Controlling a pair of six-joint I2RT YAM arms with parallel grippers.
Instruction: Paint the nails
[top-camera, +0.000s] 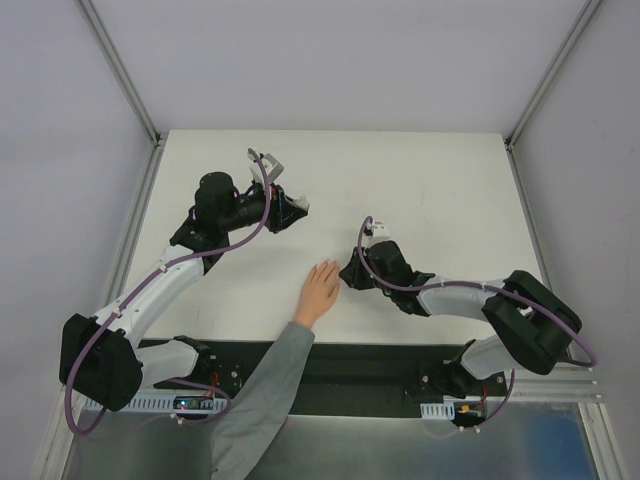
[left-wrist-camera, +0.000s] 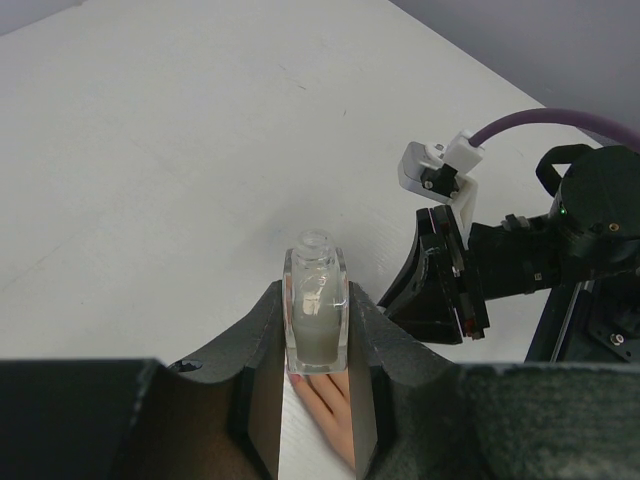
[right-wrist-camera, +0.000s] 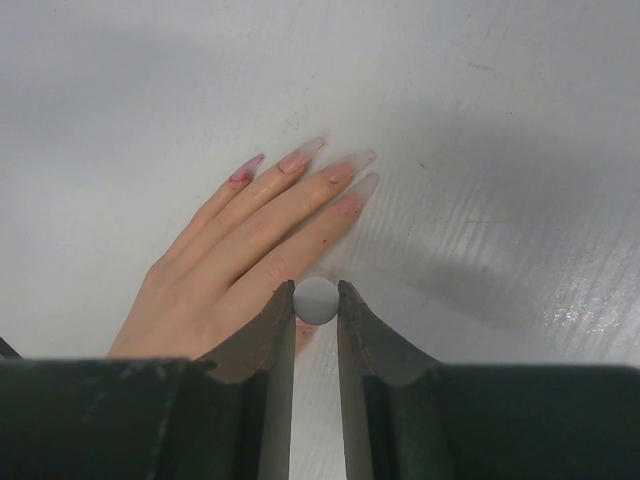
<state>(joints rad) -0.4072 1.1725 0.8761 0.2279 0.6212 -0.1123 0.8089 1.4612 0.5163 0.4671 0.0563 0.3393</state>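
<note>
The nails (right-wrist-camera: 300, 158) are long and tinted pink, paler at the tips, and they end the four fingers of a pale hand (right-wrist-camera: 235, 270) lying palm down on the white table (right-wrist-camera: 480, 120). The fingers are straight and held close together, fanning slightly. In the right wrist view they point up and to the right, and the thumb is hidden behind the claw. From the top camera the hand (top-camera: 320, 290) sits near the table's near edge, between the two arms. Its grey sleeve (top-camera: 268, 390) runs back over the edge, and the nails are too small to make out there.

Just above the base of the index finger, the right gripper (right-wrist-camera: 317, 296) is narrowly closed on a small round grey-white piece (right-wrist-camera: 317, 301), seen end-on and touching both fingertips. The right arm (top-camera: 480, 300) lies low and bent, its forearm stretched leftward, so the right gripper (top-camera: 350, 272) sits just beside the hand.

Further out, the left gripper (left-wrist-camera: 317, 300) clamps a small translucent whitish bottle (left-wrist-camera: 317, 325) between its pads, the round neck pointing away from the camera. Part of the hand shows below the bottle, through the gap between the fingers. The left arm (top-camera: 150, 290) rises from its base and folds at the elbow, and its gripper (top-camera: 290, 208) is aimed right, well apart from the hand.
</note>
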